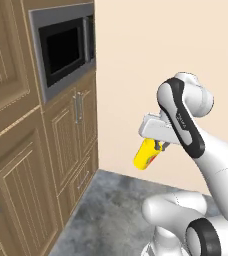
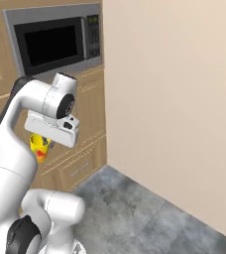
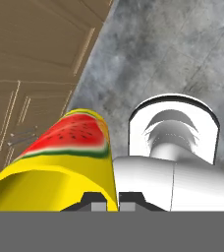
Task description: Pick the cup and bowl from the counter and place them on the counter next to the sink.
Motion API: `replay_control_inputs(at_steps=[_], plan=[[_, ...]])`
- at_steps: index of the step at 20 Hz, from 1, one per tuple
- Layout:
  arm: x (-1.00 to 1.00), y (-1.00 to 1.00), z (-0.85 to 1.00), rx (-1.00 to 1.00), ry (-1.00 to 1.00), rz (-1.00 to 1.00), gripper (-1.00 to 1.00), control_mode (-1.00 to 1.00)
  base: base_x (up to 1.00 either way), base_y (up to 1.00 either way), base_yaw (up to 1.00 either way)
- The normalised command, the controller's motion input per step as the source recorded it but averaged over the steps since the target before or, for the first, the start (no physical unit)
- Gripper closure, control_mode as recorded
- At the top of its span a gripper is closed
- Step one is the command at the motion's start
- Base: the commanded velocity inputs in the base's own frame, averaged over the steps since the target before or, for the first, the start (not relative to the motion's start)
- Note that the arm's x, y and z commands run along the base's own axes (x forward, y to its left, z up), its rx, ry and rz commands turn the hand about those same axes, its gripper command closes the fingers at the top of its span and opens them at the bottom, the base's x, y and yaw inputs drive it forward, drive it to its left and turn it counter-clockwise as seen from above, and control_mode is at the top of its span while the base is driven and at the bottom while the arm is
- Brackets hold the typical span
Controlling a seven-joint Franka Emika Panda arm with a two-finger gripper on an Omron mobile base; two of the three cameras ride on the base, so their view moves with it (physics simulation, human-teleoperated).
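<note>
The yellow cup (image 1: 146, 154) with a red watermelon mark hangs tilted in the air, high above the grey floor, with my gripper (image 1: 158, 146) shut on its rim. In the right base view the cup (image 2: 38, 147) peeks out below the white hand. In the hand view the cup (image 3: 67, 160) fills the lower left, and its wall is pinched between my two dark fingertips (image 3: 95, 204). The bowl, the counter and the sink are out of view.
Tall wooden cabinets (image 1: 21, 170) with a built-in microwave (image 1: 66, 47) stand to the left. A plain beige wall (image 2: 184, 99) runs ahead and to the right. Grey stone floor (image 2: 149, 218) lies below.
</note>
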Motion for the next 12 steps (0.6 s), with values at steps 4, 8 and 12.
replay_control_inputs(at_steps=[4,8,12], plan=[[0.0,0.0,0.0,0.0,0.0,0.0,1.0,1.0,-0.23,0.22,0.72],[0.0,0.0,0.0,0.0,0.0,0.0,1.0,1.0,-0.29,0.24,0.72],[0.0,0.0,0.0,0.0,0.0,0.0,1.0,1.0,-0.31,0.31,0.71]])
